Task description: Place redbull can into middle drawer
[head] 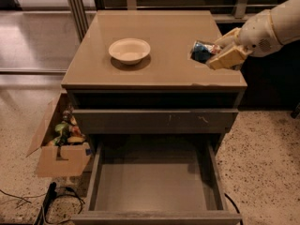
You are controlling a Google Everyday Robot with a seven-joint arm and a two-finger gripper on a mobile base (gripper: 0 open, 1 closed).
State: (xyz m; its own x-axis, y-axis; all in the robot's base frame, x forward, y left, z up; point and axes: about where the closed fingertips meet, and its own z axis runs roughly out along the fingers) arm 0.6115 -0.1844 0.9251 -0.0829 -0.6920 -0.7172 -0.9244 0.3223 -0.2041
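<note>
While the redbull can [201, 51] hung in the air over the right-hand edge of the bench [168, 71], tipped over on its side, it was clamped between the two pale fingers of the pincer [214, 50], which reached in from the side on a smooth white arm [276, 25]. The can looked slim and glossy, blue and silver, with one round end facing away from the pincer. To my eye the carry was the step in hand. Doing it well would mean swinging the can forward past the bench's front lip and down, clear of the closed drawer front [154, 121] with its pale scuffs, then letting go low over the middle drawer [152, 182]; dropped from any height, so slick and round a thing would likely roll or bounce. That drawer stood pulled out at the bottom, wide and shallow, grey-brown, with a plain flat floor and low side walls. On the bench's matt tan top sat a cream round bowl [130, 49], well apart from the can. A cardboard box [58, 153] of oddments lay open on the speckled floor beside the cabinet.
</note>
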